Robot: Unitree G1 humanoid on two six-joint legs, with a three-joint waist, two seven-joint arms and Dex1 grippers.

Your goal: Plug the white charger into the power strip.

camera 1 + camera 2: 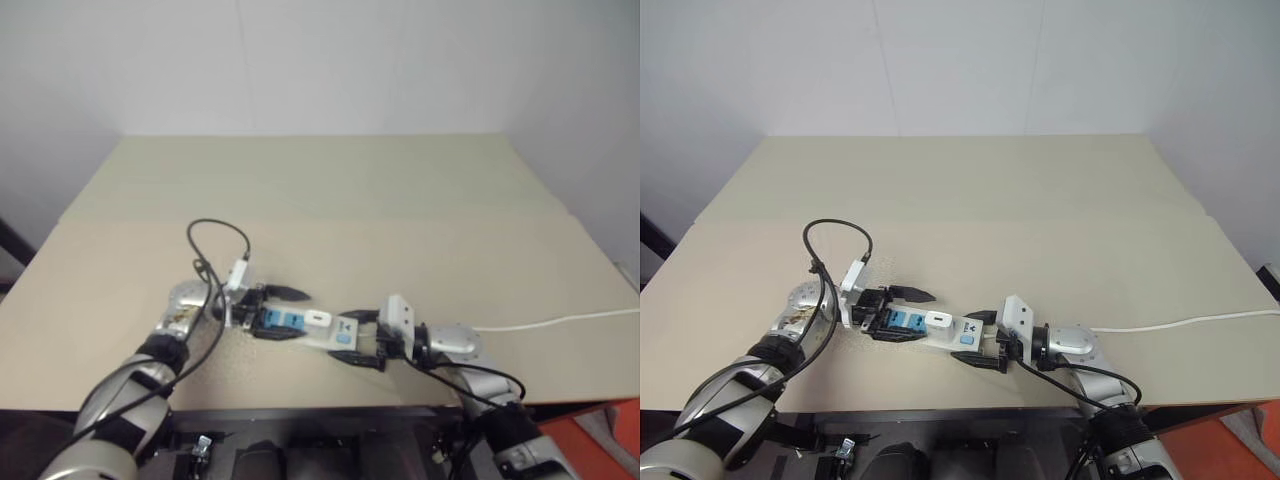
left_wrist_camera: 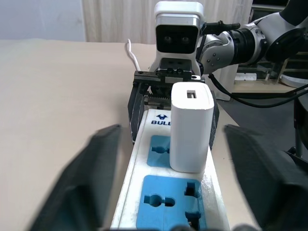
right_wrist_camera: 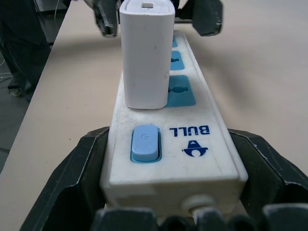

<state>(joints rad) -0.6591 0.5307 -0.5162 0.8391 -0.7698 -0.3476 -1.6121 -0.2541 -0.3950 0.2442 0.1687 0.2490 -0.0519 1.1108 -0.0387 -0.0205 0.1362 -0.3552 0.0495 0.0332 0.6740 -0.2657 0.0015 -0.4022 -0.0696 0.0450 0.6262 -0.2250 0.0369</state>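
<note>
The power strip [image 1: 343, 331] lies flat near the table's front edge, between my two grippers. The white charger [image 1: 318, 320] stands upright in the socket beside the blue switch [image 3: 144, 143]; in the left wrist view the charger [image 2: 191, 127] is seated on the strip with a bare blue socket in front of it. My right gripper [image 1: 350, 336] is shut on the strip's switch end, one finger [image 3: 77, 178] pressed on each side. My left gripper [image 1: 298, 316] is open, its fingers [image 2: 91, 183] spread wide either side of the strip's other end, clear of the charger.
The strip's thin white cord [image 1: 560, 320] runs off to the right along the table. A black cable [image 1: 215, 235] loops above my left wrist. The tan table [image 1: 330, 200] stretches back to a white wall; its front edge is just below the grippers.
</note>
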